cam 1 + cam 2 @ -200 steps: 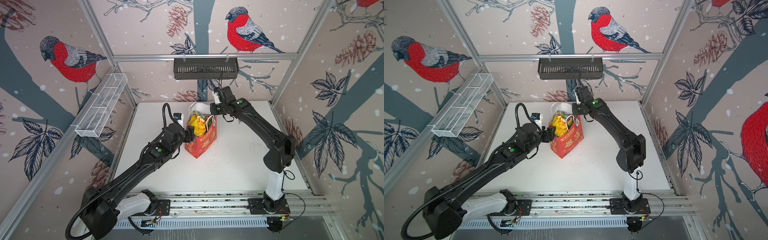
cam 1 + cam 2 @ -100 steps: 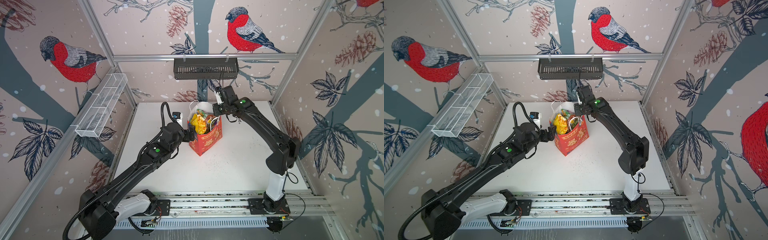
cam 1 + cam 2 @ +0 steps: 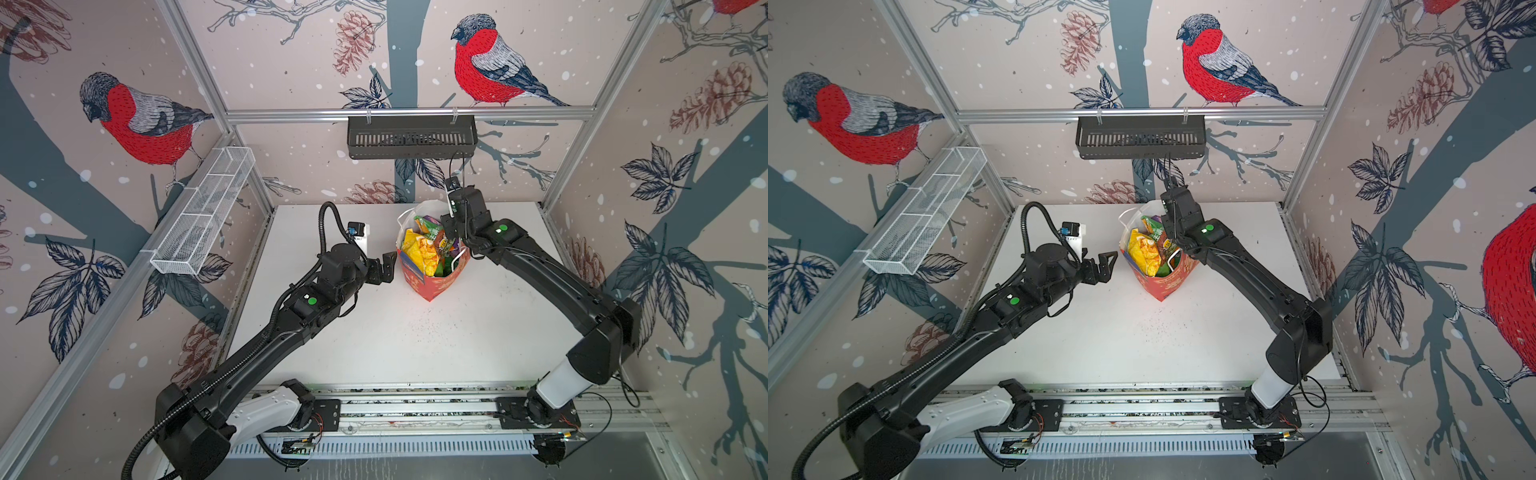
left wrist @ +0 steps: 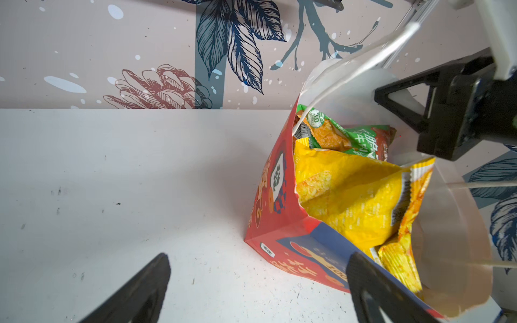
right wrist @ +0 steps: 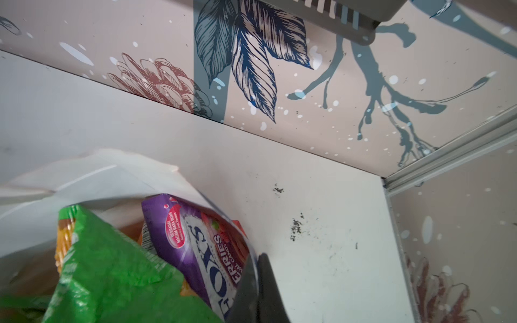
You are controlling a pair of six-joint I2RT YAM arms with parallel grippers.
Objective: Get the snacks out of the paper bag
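The red paper bag [image 3: 432,286] [image 3: 1163,286] [image 4: 279,223] stands upright at the back middle of the white table, mouth open. Snacks fill it: a yellow packet [image 3: 419,253] [image 4: 349,195], a green-red one [image 4: 347,134], a bright green one [image 5: 112,274] and a purple one [image 5: 195,237]. My right gripper [image 3: 451,239] [image 3: 1173,239] [image 5: 258,260] is shut on the bag's right rim, thin paper pinched between its fingers. My left gripper [image 3: 386,266] [image 3: 1106,266] [image 4: 258,260] hangs open just left of the bag, apart from it, holding nothing.
A black slotted basket [image 3: 411,137] hangs on the back wall above the bag. A white mesh tray [image 3: 203,216] is fixed to the left wall. Dark specks litter the table [image 3: 415,340] in front of the bag. Frame posts stand at the back corners.
My left gripper opened wide and came off the bag's left side. The bag shifted to the right with my right gripper, which closed fully on its rim.
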